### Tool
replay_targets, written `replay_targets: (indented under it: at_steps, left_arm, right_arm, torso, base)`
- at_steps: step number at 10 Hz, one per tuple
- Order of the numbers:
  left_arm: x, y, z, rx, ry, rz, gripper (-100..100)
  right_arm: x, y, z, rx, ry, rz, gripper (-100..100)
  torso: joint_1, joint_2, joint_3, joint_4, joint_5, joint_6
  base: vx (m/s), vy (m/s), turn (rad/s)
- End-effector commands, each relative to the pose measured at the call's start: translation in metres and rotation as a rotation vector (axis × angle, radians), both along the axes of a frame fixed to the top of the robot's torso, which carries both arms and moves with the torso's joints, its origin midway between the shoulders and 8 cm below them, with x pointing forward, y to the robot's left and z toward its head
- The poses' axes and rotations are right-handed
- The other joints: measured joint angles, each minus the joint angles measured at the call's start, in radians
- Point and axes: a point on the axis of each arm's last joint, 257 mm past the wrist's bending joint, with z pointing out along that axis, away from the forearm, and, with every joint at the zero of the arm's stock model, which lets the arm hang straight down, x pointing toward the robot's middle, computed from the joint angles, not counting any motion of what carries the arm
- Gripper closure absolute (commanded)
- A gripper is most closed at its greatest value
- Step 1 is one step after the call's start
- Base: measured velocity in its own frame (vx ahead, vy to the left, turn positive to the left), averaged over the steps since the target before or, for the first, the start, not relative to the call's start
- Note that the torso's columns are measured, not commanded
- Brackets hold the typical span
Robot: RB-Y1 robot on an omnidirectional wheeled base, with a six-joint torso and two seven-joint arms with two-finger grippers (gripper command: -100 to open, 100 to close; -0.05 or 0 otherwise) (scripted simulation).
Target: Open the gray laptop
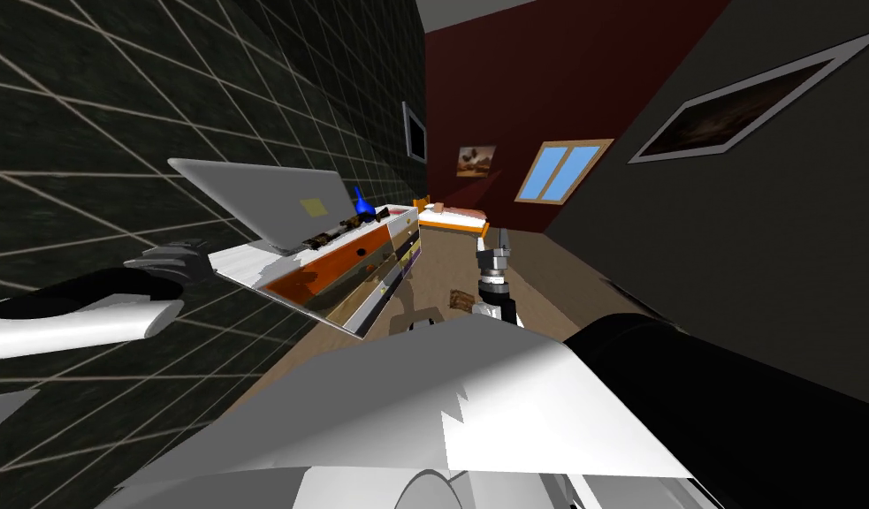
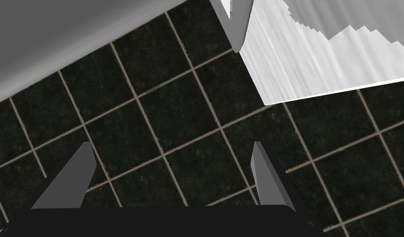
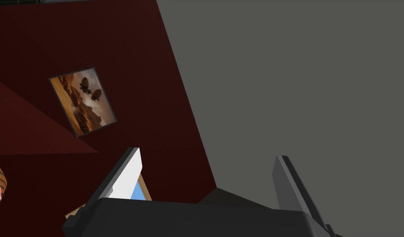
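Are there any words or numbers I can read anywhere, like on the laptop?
No words or numbers can be read anywhere.
The laptop lid carries a small yellow patch, too small to show any writing.
The framed picture shows a brown scene, no text.

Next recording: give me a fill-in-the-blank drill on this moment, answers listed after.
1. The gray laptop on the white-topped dresser has its lid ____, not shut.
2. The left gripper, fingers open, holds ____.
3. Beyond the laptop on the dresser stands a ____ vase.
4. The wall behind the dresser is covered in dark ____.
Missing words: open; nothing; blue; tiles.
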Motion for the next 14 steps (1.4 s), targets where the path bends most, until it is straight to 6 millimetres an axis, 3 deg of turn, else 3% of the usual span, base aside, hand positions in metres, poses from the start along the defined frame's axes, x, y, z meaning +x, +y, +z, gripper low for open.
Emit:
replay_targets:
  at_steps: [1, 2, 3, 4, 5, 6, 7, 8, 9, 10, 11, 12, 13, 14]
  left_arm:
    - [-0.007, 0.035, 0.032, -0.018, -0.007, 0.093, -100]
    - [-0.011, 0.046, 0.029, -0.019, 0.009, 0.119, -100]
    - [-0.016, 0.059, 0.049, -0.038, -0.011, 0.164, -100]
    - [-0.020, 0.068, 0.049, -0.035, -0.001, 0.186, -100]
    - [-0.027, 0.082, 0.071, -0.053, -0.023, 0.232, -100]
    - [-0.032, 0.091, 0.068, -0.058, -0.014, 0.256, -100]
    - [-0.042, 0.107, 0.090, -0.077, -0.037, 0.310, -100]
    - [-0.045, 0.112, 0.087, -0.084, -0.031, 0.323, -100]
    - [-0.057, 0.127, 0.107, -0.110, -0.056, 0.379, -100]
    - [-0.060, 0.130, 0.105, -0.112, -0.053, 0.389, -100]
    - [-0.070, 0.140, 0.124, -0.142, -0.082, 0.434, -100]
    - [-0.075, 0.147, 0.123, -0.144, -0.079, 0.452, -100]
    - [-0.089, 0.160, 0.141, -0.175, -0.109, 0.506, -100]
    - [-0.091, 0.162, 0.139, -0.178, -0.107, 0.512, -100]
  right_arm:
    - [0.000, 0.000, 0.000, 0.000, 0.000, 0.000, 0]
    - [0.000, 0.000, 0.000, 0.000, 0.000, 0.000, 0]
    - [0.000, 0.000, 0.000, 0.000, 0.000, 0.000, 0]
    - [0.000, 0.000, 0.000, 0.000, 0.000, 0.000, 0]
    - [0.000, 0.000, 0.000, 0.000, 0.000, 0.000, 0]
    - [0.000, 0.000, 0.000, 0.000, 0.000, 0.000, 0]
    - [0.000, 0.000, 0.000, 0.000, 0.000, 0.000, 0]
    - [0.000, 0.000, 0.000, 0.000, 0.000, 0.000, 0]
    - [0.000, 0.000, 0.000, 0.000, 0.000, 0.000, 0]
    - [0.000, 0.000, 0.000, 0.000, 0.000, 0.000, 0]
    - [0.000, 0.000, 0.000, 0.000, 0.000, 0.000, 0]
    - [0.000, 0.000, 0.000, 0.000, 0.000, 0.000, 0]
    - [0.000, 0.000, 0.000, 0.000, 0.000, 0.000, 0]
    - [0.000, 0.000, 0.000, 0.000, 0.000, 0.000, 0]
  torso:
    - [0.000, 0.001, 0.000, 0.000, 0.000, -0.001]
    - [0.000, 0.000, 0.000, 0.000, 0.000, 0.000]
    - [0.000, 0.001, 0.001, 0.000, 0.000, -0.001]
    - [0.000, 0.000, 0.000, 0.000, 0.000, 0.000]
    - [0.001, 0.001, 0.001, 0.000, 0.000, -0.001]
    - [0.000, 0.001, 0.000, 0.000, 0.000, 0.000]
    - [0.001, 0.001, 0.001, 0.000, 0.000, -0.001]
    - [0.000, 0.001, 0.000, 0.000, 0.000, 0.000]
    - [0.000, 0.001, 0.001, 0.000, 0.000, -0.001]
    - [0.000, 0.000, 0.000, 0.000, 0.000, 0.000]
    - [0.001, 0.001, 0.000, 0.000, 0.000, -0.001]
    - [0.000, 0.001, 0.000, 0.000, 0.000, 0.000]
    - [0.000, 0.001, 0.001, 0.000, 0.000, -0.001]
    - [0.000, 0.000, 0.000, 0.000, 0.000, 0.000]
  base:
    - [0.054, -0.063, -0.093]
    - [0.048, -0.058, -0.064]
    - [0.065, -0.066, -0.121]
    - [0.054, -0.055, -0.065]
    - [0.056, -0.063, -0.134]
    - [0.051, -0.044, -0.058]
    - [0.056, -0.058, -0.104]
    - [0.057, -0.051, -0.064]
    - [0.080, -0.052, -0.142]
    - [0.062, -0.039, -0.066]
    - [0.061, -0.043, -0.110]
    - [0.057, -0.039, -0.073]
    - [0.081, -0.046, -0.140]
    - [0.070, -0.035, -0.059]
